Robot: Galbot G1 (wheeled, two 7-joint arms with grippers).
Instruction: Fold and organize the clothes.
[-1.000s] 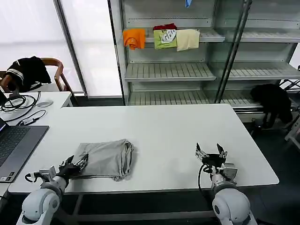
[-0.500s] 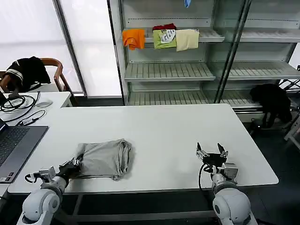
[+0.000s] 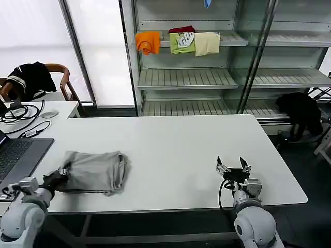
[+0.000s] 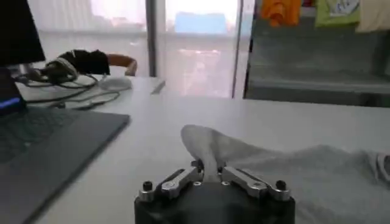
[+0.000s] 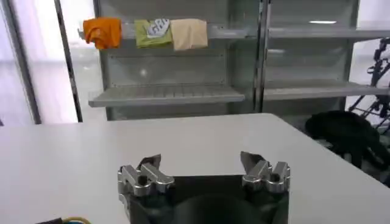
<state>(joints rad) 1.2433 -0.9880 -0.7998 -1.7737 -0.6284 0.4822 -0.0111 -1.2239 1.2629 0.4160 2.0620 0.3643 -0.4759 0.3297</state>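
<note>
Dragged leftward since a second ago: folded T-shirt [image 3: 95, 171], now near the table's [image 3: 181, 139] near-left edge, pinched by left gripper [image 3: 58, 176]. Right gripper [image 3: 232, 168] idle near-right, fingers spread. Probably repositioning; next, release and square up.

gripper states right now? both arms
Left gripper: shut on an edge of the grey T-shirt, near the table's left front edge.
Right gripper: open, holding nothing, above the table's right front.

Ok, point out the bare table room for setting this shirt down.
Bare white table runs from the grey T-shirt to the open right claw, and back toward the shelves. Crowded by the laptop, where the left claw pinches the shirt.
</note>
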